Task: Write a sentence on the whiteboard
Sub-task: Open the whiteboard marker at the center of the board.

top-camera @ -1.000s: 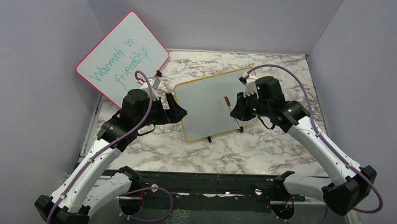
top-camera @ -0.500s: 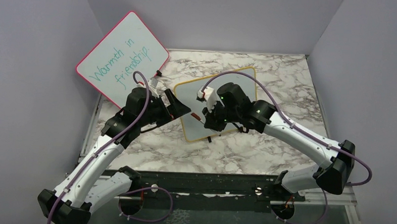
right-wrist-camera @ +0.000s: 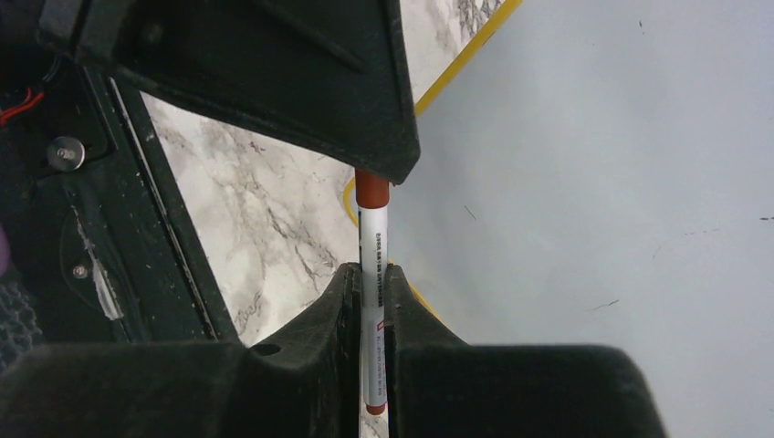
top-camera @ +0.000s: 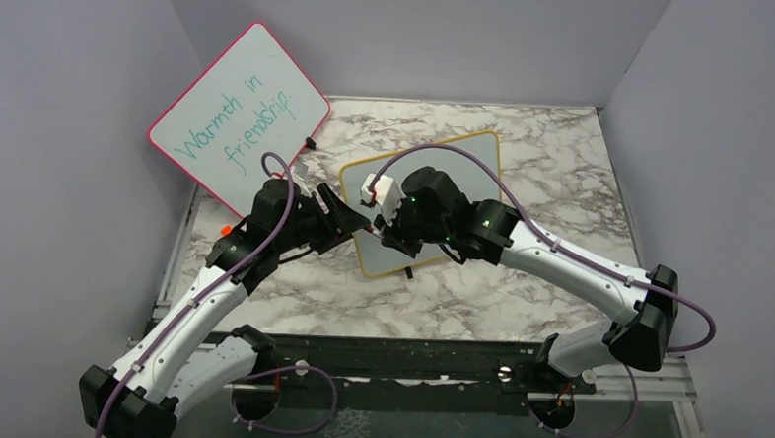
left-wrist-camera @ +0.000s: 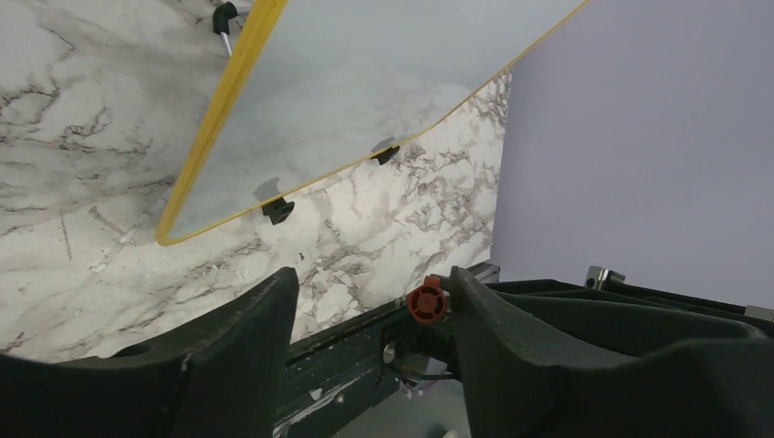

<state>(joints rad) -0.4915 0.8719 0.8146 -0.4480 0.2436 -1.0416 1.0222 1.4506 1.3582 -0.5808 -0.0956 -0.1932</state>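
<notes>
The yellow-framed whiteboard (top-camera: 445, 167) lies on the marble table; its surface shows no writing in any view, as in the left wrist view (left-wrist-camera: 365, 82) and the right wrist view (right-wrist-camera: 593, 182). My right gripper (top-camera: 391, 237) is over the board's lower left corner, shut (right-wrist-camera: 371, 271) on a white marker (right-wrist-camera: 371, 228) with a red cap. The cap end (left-wrist-camera: 426, 302) points into my left gripper (left-wrist-camera: 372, 283) and sits against its right finger. My left gripper (top-camera: 349, 217) is open at the board's left edge. A sentence is in view on the pink-framed board.
A pink-framed board (top-camera: 241, 104) with teal writing leans in the back left corner. The whiteboard's black feet (left-wrist-camera: 277, 210) stick out at its near edge. Grey walls enclose the table on three sides. A black rail (top-camera: 407, 353) runs along the near edge.
My right arm has swung left across the whiteboard with the marker, from the board's right edge to its lower left corner. The left gripper has shifted slightly toward it.
</notes>
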